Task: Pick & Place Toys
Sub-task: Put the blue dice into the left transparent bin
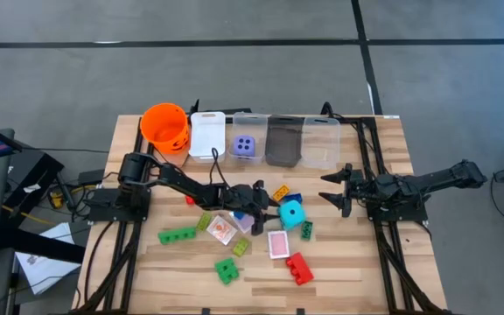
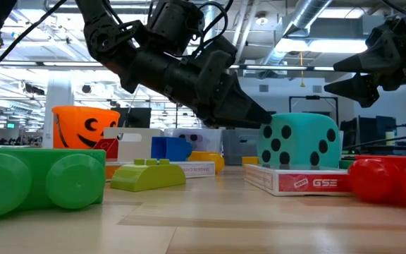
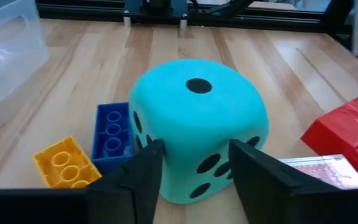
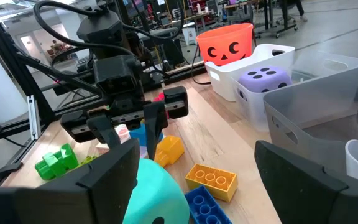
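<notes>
Cyan die [image 3: 194,140] just beyond left claw [image 3: 194,177] fingers.

"What surrounded the setup?"

"A pale wooden plank counter [image 1: 339,271] stood on a grey concrete floor [image 1: 234,70] crossed by dark lines, with a black stand [image 1: 7,175] and loose papers [image 1: 46,254] at one side."

"And overhead?"

"Exposed silver ducts [image 2: 316,14] and bright strip lights [image 2: 298,44] ran under an open industrial ceiling."

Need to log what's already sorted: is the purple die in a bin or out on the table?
In a bin. The purple die sits inside a clear bin at the table's back row, beside the white bin, apart from the loose toys.
</notes>
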Controlling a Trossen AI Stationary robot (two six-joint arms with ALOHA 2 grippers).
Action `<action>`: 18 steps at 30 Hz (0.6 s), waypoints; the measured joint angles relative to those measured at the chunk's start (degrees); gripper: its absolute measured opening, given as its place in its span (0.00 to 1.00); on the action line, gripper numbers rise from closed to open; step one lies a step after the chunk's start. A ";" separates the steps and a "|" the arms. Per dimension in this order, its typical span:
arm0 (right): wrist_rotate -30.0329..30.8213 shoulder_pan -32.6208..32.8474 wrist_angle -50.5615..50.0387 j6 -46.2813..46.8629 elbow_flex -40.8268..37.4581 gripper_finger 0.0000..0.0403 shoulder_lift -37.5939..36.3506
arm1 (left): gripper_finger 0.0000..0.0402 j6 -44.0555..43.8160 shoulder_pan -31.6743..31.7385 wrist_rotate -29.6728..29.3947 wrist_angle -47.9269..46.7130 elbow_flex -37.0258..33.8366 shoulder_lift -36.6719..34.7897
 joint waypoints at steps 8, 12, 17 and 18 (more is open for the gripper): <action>-0.02 0.00 0.00 -0.02 0.00 0.77 0.00 | 0.76 -2.33 -0.87 -0.22 -0.21 0.00 -0.03; -0.02 0.00 0.00 0.00 0.00 0.77 0.00 | 0.88 2.19 -0.31 -1.29 -0.21 0.00 -0.05; -0.02 0.00 0.00 -0.02 0.00 0.77 0.00 | 0.95 8.31 1.62 -1.88 -0.16 0.02 -0.07; -0.02 0.00 0.00 0.00 0.00 0.77 0.00 | 0.96 8.18 2.19 -1.88 -0.16 0.02 -0.07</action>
